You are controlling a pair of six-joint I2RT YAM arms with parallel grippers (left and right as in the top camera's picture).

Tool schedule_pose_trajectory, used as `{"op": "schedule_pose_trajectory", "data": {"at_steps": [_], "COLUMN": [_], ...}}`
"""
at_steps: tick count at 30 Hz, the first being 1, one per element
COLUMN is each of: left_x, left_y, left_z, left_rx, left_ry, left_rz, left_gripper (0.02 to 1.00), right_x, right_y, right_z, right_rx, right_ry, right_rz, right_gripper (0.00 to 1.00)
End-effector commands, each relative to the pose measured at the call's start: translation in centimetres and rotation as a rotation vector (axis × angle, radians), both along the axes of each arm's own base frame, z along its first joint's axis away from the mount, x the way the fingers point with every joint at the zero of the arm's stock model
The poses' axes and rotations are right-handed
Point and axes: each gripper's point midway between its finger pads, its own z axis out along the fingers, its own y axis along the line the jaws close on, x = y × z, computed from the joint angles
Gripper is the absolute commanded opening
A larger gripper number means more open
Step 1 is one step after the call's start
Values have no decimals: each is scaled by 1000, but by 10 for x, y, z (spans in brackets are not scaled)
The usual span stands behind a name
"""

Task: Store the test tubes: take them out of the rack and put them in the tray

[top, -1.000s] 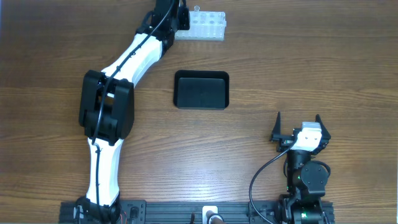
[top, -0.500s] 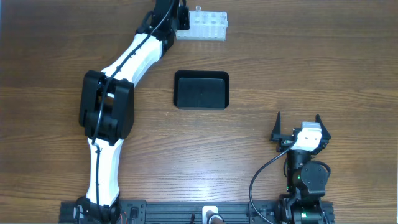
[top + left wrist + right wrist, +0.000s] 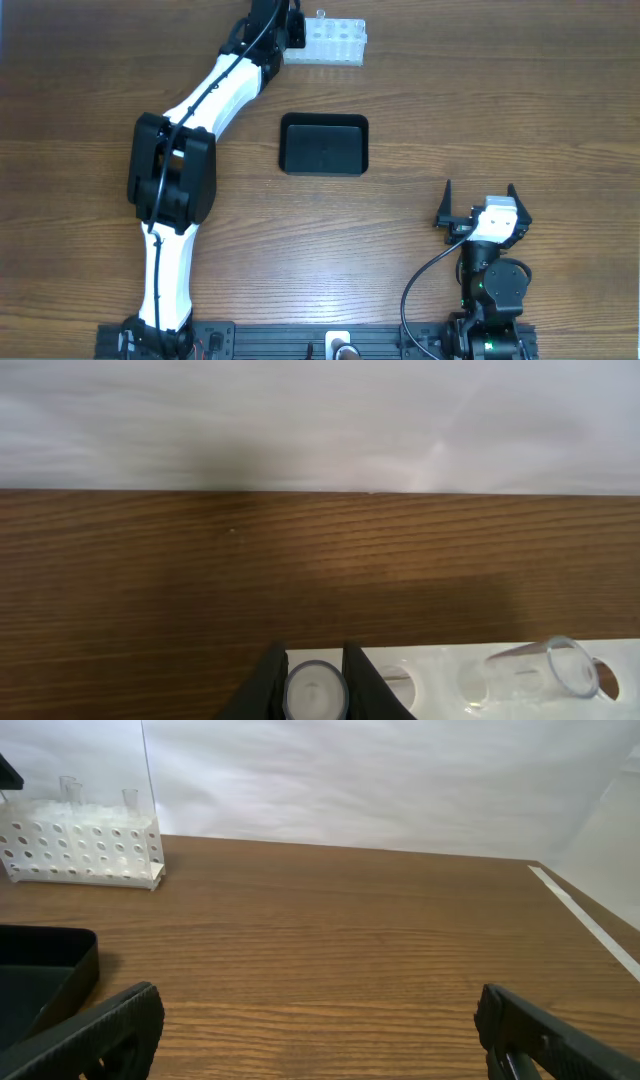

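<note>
Test tube in white rack pinched by left hand, right hand spread apart.

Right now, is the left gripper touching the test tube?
Touching. The left wrist view shows the left gripper with fingers against both sides of the test tube, no gap.

Your left arm is extended far forward, its end effector closed around a test tube. Your right end effector sits near its base, fingers spread wide.
</note>
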Motion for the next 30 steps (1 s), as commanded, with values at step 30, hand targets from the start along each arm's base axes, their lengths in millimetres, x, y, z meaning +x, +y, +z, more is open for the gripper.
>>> {"op": "schedule_pose_trajectory", "data": {"at_steps": [30], "left_x": [-175], "left_y": [-20], "left_z": [22], "left_rx": [-27], "left_ry": [577], "left_rz": [104], "left_gripper": [42], "right_x": [-1], "right_y": [-4], "right_z": [-1], "right_rx": [2], "right_ry": [-3], "right_rz": [-18], "right_gripper": [993]}}
